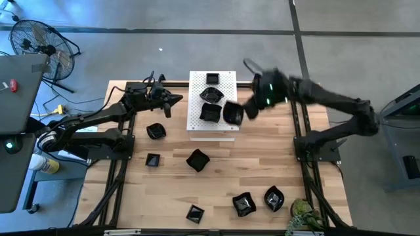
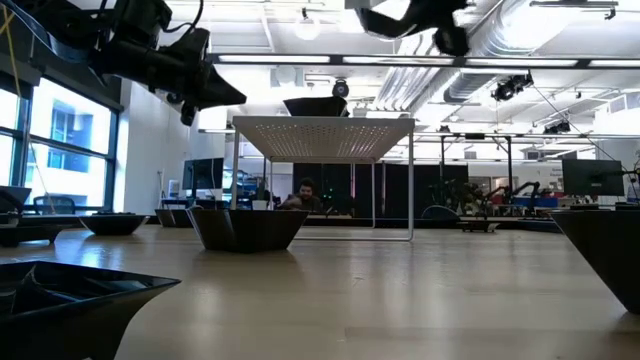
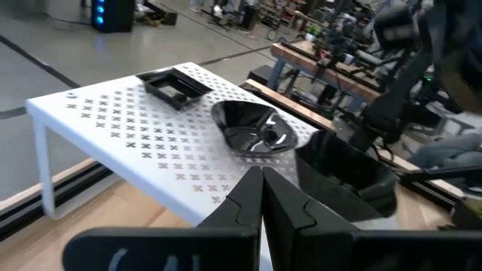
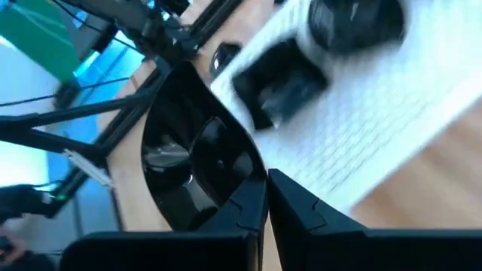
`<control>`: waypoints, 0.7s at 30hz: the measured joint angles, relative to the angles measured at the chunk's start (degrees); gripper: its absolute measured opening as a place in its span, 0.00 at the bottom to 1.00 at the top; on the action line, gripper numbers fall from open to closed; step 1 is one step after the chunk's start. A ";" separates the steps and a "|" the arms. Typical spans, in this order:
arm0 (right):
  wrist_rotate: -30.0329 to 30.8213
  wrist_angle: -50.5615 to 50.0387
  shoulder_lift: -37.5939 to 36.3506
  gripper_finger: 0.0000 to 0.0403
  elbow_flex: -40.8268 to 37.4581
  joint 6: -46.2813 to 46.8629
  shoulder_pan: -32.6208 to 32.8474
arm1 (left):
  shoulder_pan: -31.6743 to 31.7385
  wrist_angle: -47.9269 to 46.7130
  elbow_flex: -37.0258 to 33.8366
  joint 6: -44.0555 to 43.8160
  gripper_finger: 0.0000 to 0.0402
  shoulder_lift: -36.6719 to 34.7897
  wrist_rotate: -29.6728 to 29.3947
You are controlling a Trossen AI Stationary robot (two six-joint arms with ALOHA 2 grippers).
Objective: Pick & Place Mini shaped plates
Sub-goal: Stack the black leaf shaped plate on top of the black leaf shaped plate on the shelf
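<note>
Progress: about a third through, by my reading; three mini shaped plates sit on or at the white perforated board (image 1: 213,105), and roughly seven lie loose on the bench (image 1: 216,177)
Done: a square plate (image 1: 212,79) at the board's far end, a wavy-edged plate (image 1: 210,96) in its middle, a larger dark plate (image 1: 210,113) at its near end
In hand: a deep rounded plate (image 1: 233,113) at the board's right edge, directly at the tips of the right jaws
Right jaws (image 1: 244,111): nearly closed, pinching the rim of the deep rounded plate, which fills the space just ahead of them in the right wrist view (image 4: 197,169); whether it rests on the board yet, I cannot tell
Left jaws (image 1: 176,100): closed and empty, raised above the bench just left of the board; the wavy-edged plate (image 3: 252,129) lies ahead of their tips
Left to do: loose plates well away from both jaws, two below the left jaws (image 1: 155,131) (image 1: 153,159), one mid-bench (image 1: 197,159), three or so along the near edge (image 1: 194,213) (image 1: 243,204) (image 1: 273,198)
Look of the plates: glossy black, small, thin-walled, with flared sides; outlines vary from square to scalloped
Risk, as a judgement: the slick rim could slip from a light pinch
</note>
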 joint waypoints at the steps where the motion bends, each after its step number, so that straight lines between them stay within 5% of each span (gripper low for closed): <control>1: -2.05 -1.61 1.97 0.03 2.75 -4.01 -2.80 | -0.02 0.00 0.00 0.00 0.00 0.00 -0.53; 9: -12.37 -13.78 23.97 0.03 26.18 -34.16 -17.27 | -0.02 -0.02 0.00 -1.57 0.00 0.00 0.43; 21: -13.53 -24.25 49.46 0.03 56.27 -58.35 -20.06 | -0.02 -2.63 0.00 -1.55 0.00 0.00 0.46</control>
